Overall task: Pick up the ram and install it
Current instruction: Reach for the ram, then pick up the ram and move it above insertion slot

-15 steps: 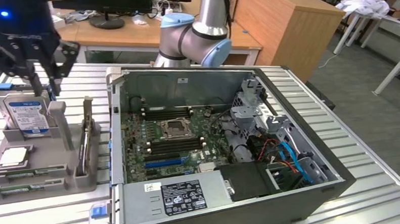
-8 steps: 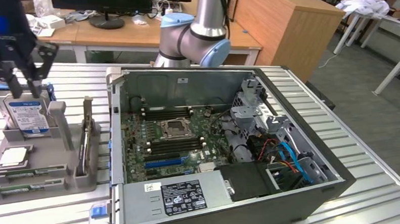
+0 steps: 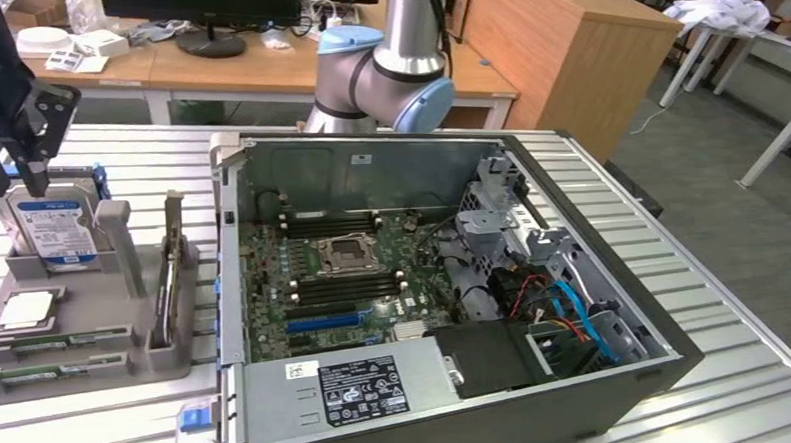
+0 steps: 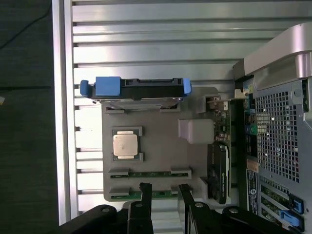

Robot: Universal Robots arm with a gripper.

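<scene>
Slatted bench (image 3: 85,435) carries an open computer case (image 3: 411,251). A grey holder (image 4: 161,146) sits beside the case, on the exterior view's left. Tool (image 4: 164,186) hangs over holder's edge, fingers spread wide, gripping nothing. Ram (image 4: 163,194) lies flat in holder's outermost slot, seen between the fingertips. Second stick (image 4: 146,173) just beside.

Slatted metal table (image 3: 593,163); wooden desk (image 3: 229,74) stood behind, bearing a monitor (image 3: 206,5); wooden cabinet (image 3: 562,44) beside it; grey floor (image 3: 726,137); possibly cloth (image 3: 721,12) lay beyond.
</scene>
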